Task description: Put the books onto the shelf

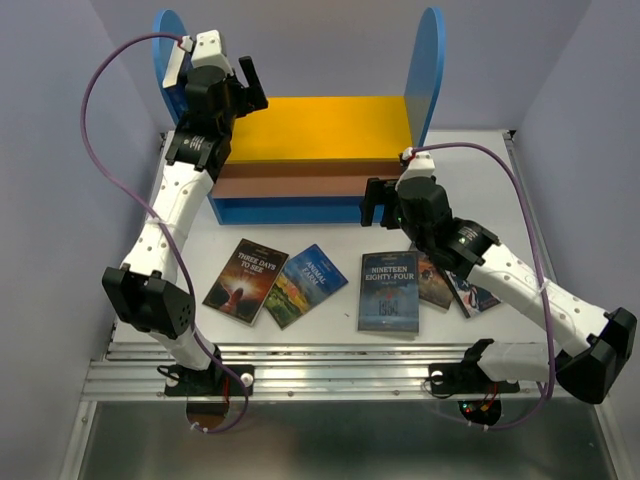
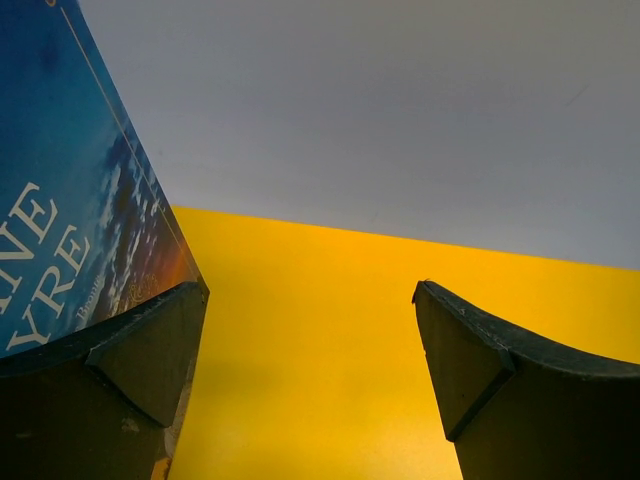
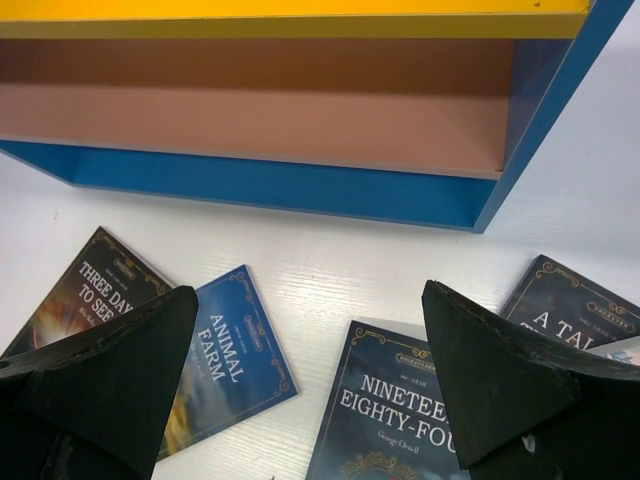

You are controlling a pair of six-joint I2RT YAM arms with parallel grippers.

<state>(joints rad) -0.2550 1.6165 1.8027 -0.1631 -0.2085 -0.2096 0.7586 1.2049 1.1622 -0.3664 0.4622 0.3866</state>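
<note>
Near edge of bench [image 1: 330,250]: both arm bases on a metal rail [image 1: 330,375], purple cable [image 1: 100,90] looping off each arm.

Just past that, flat on the bench with covers up, five of the books in a loose row. From the left:
- Three Days to See [image 1: 246,280], tilted.
- Animal Farm [image 1: 306,284], just beside it; corners touching or overlapping, can't tell which.
- A gap, then Nineteen Eighty-Four [image 1: 390,291], roughly square to the bench edge.
- A Tale of Two Cities [image 1: 434,283], right against its right side; overlap unclear.
- Fifth book [image 1: 472,296], furthest right, mostly hidden under the right arm, title unreadable.

Right fingers [image 3: 500,380]: spread wide, nothing between them. Hovering over the bench between the book row and the shelf [image 1: 310,160], close to the right part of the blue base [image 1: 285,210].

Shelf at the back of the bench, open front facing the arms:
- Blue base at the bottom.
- Brown board [image 1: 290,185] above it.
- Yellow board [image 1: 320,125] on top.
- Blue round-topped side panels [image 1: 428,60] rising at both ends.

Left fingers [image 2: 120,370]: also spread wide, clamped on nothing, raised over the left end of the yellow board.

Jane Eyre [image 2: 70,220]: already up there, standing at a lean beside one finger. Bottom edge hidden behind that finger, contact unclear. Only partly visible from the top camera, the rest blocked by the left arm.
</note>
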